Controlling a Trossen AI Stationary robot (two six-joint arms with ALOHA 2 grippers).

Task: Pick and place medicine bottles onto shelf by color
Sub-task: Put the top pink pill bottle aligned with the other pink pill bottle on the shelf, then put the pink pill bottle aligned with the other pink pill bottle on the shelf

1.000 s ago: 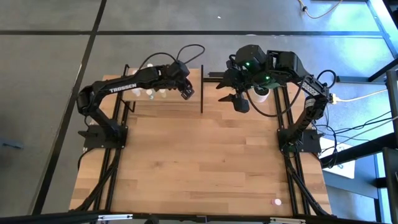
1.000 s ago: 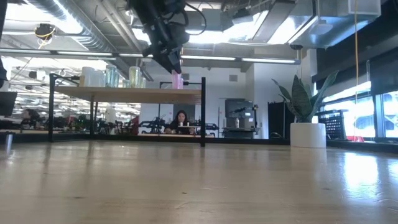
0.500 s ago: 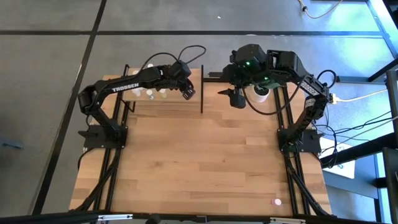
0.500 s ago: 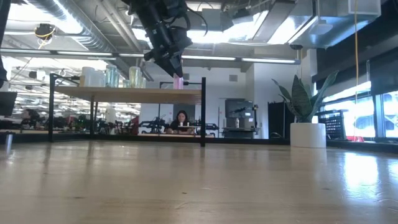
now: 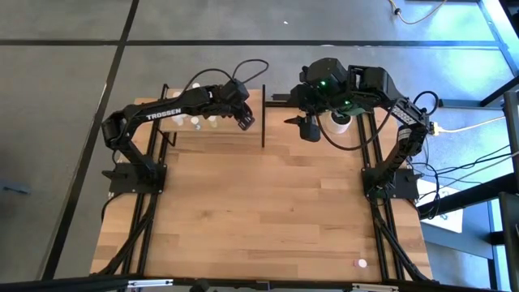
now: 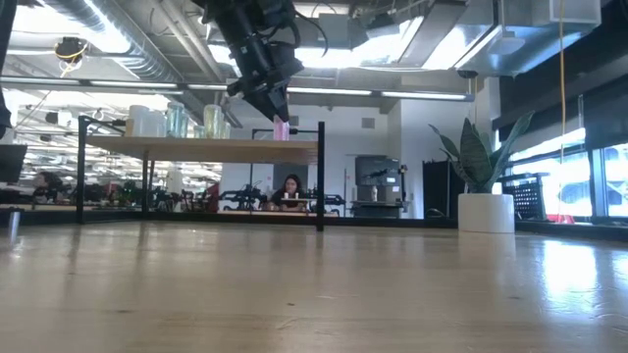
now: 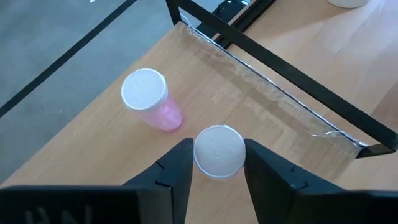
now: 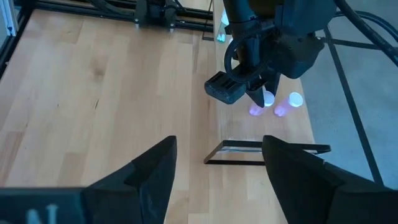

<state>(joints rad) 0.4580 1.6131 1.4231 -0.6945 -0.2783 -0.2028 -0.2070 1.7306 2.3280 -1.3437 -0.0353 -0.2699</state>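
Sorting by colour: a pink medicine bottle [image 7: 217, 151] is framed between the fingers of the left gripper [image 7: 217, 171] above the shelf [image 7: 93, 143], as seen from the left wrist.
Left gripper: the fingers are seen close on either side of the white cap; whether the bottle is gripped or just released cannot be told.
Bottle between the fingers: it is positioned upright at the shelf's right end, near the black corner post [image 6: 321, 176], its pink body visible under the gripper in the low view.
Second pink bottle [image 7: 149, 99]: it is stood on the shelf just beside the first, white cap up.
Rest of the shelf's load: several whitish bottles [image 5: 203, 122] are seen toward the shelf's left end, beneath the left arm; in the low view they are lined along the plank as white and greenish bottles [image 6: 177, 121].
Right gripper [image 8: 217, 163]: it is held wide apart and empty, raised to the right of the shelf, past the black post.
Stray bottle [image 5: 362, 263]: one pink-topped bottle is left on the table [image 5: 259, 211], well apart from the shelf, at the table's near right corner.
Beyond the shelf: a white plant pot [image 6: 487, 212] stands at the table's back right, and a seated person [image 6: 290, 192] is seen in the room behind.
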